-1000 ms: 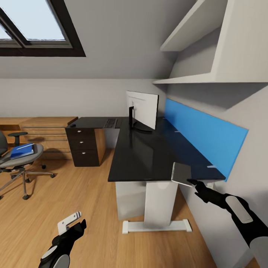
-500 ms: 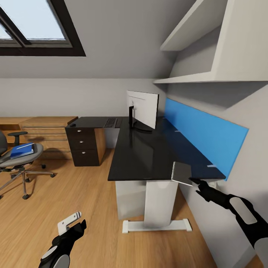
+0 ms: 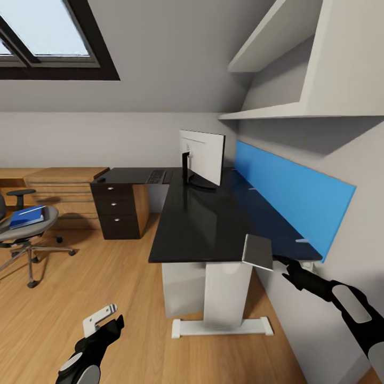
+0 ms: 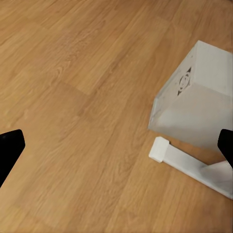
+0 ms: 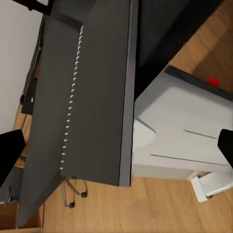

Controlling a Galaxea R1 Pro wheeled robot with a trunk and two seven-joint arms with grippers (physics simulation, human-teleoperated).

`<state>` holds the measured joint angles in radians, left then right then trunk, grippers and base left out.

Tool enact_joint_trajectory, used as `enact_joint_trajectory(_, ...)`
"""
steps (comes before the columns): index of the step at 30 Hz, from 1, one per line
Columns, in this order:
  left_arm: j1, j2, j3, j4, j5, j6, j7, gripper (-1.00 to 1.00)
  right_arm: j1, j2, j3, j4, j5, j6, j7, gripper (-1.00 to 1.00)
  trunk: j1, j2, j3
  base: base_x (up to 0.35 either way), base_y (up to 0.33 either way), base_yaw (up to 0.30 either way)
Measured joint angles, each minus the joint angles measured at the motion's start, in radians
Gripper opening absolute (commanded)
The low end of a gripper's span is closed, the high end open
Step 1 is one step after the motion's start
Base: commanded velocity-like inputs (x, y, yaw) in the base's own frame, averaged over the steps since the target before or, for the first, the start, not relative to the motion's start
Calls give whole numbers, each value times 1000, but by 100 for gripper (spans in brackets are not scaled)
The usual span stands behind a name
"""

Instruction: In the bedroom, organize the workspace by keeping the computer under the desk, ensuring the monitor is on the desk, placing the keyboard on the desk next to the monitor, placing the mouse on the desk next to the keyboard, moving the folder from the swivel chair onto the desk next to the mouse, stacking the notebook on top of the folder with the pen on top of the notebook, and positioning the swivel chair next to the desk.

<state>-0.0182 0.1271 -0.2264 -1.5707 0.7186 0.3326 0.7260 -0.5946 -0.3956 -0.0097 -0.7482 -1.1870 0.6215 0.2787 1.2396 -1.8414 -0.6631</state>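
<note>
We see the right tool at 4 o'clock open beside the grey notebook, which tilts over the desk's near right corner. The left tool hangs low at 7 o'clock over bare floor, its tips spread apart in the left wrist view. Open floor lies between desk and chair, which is cut by the frame at 9 o'clock and carries the blue folder. The monitor stands at 12 o'clock, the keyboard just beside it. The computer sits under the desk, partly hidden by a leg. Something small and dark at the desk's far left end is too small for us to make out.
</note>
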Motion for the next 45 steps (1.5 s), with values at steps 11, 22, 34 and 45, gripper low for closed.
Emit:
enact_joint_trajectory(11, 0, -2, -2, 1, 1, 1, -1, 100, 0, 0, 0, 4, 0, 0, 0, 100, 0, 0, 0, 8, -8, 0)
enact_joint_trajectory(22, 0, -3, -2, 0, 1, 1, -2, 100, 0, 1, 0, 4, 0, 0, 0, 100, 15, -28, -13, 0, 0, 0)
enact_joint_trajectory(34, 0, -2, -3, 2, 3, 0, -3, 100, 0, 1, 1, 4, 0, -1, 1, 100, 15, -28, -13, 38, 66, 0)
enact_joint_trajectory(45, 0, -2, -2, 4, 4, -1, -2, 100, 0, 3, 1, 4, 0, -2, 0, 100, 15, -28, -13, 6, 8, 0)
